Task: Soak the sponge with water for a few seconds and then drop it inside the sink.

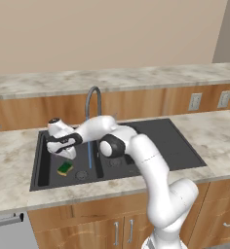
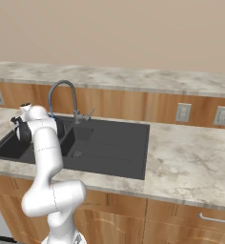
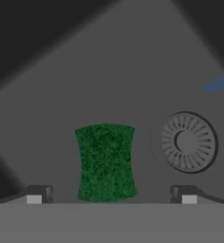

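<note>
Down in the sink [image 1: 39,160], the sponge [image 1: 65,168] lies free.
Above it the end effector [image 3: 111,197] gapes wide and empty; the sponge looks light and squashy, best pinched across its narrow sides.

White arm [image 2: 46,157] bent over left end of black sink [image 2: 109,140]; curved faucet [image 2: 62,95] behind basin; marble counter [image 2: 190,162] right.

Glossy white rounded arm [image 1: 151,170], dark joint bands, black wrist collar, seemingly small dark tool [image 3: 111,194] tips
</note>
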